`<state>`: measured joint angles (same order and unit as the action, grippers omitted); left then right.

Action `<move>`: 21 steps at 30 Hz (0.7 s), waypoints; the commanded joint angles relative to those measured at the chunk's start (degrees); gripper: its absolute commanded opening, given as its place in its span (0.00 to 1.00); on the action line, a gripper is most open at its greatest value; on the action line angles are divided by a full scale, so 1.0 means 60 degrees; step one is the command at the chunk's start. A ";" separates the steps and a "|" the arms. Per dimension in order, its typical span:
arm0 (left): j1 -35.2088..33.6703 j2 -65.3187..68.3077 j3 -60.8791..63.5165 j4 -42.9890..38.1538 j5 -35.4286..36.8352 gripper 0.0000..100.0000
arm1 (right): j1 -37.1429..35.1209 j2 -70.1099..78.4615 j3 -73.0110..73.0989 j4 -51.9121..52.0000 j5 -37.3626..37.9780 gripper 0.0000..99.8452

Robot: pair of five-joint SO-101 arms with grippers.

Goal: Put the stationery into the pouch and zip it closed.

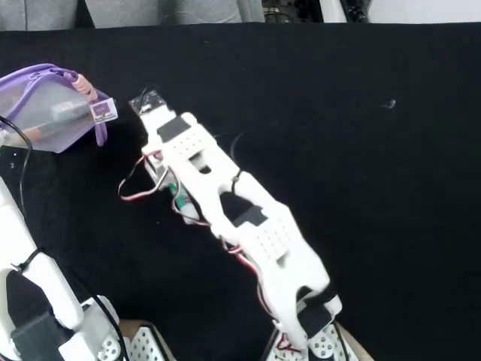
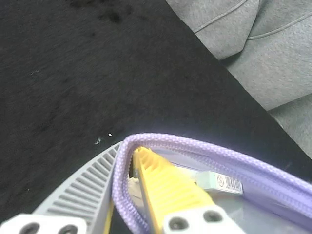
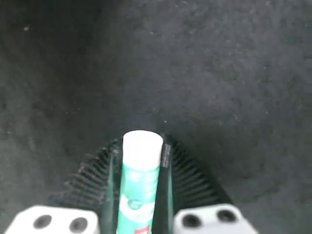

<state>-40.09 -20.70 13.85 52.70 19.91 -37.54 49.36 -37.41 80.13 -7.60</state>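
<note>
Your left jaws clench the pouch (image 1: pixel 45 120) rim (propping its mouth open); your right jaws, beside the pouch, grip the glue stick (image 3: pixel 140 180) for insertion.

The high view's edge cuts off the pouch (image 1: pixel 46 113).

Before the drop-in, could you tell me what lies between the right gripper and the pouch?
In the high view, between the right gripper and the pouch lie just its tag and bare table.

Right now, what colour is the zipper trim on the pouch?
Light purple; the pouch zipper trim shows best in the left wrist view.
</note>
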 commanded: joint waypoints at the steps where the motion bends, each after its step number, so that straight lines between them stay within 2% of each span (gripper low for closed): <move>1: 0.0403 0.0381 -0.0183 0.0484 0.0000 0.03 | 0.0571 -0.0212 -0.1487 0.1172 -0.0103 0.01; 9: 0.2088 0.0381 -0.1868 0.2549 0.0029 0.03 | 0.2081 -0.0960 -0.4637 0.3385 -0.0103 0.01; 15: 0.3949 0.0381 -0.3143 0.3985 0.0059 0.03 | 0.3399 -0.1751 -0.5399 0.3473 -0.0103 0.01; 21: 0.4667 0.0440 -0.3333 0.4088 0.0059 0.03 | 0.3663 -0.3099 -0.5516 0.3267 -0.0103 0.01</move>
<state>-14.86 -17.80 -2.77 76.79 19.38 -16.35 37.93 -67.12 99.12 -7.60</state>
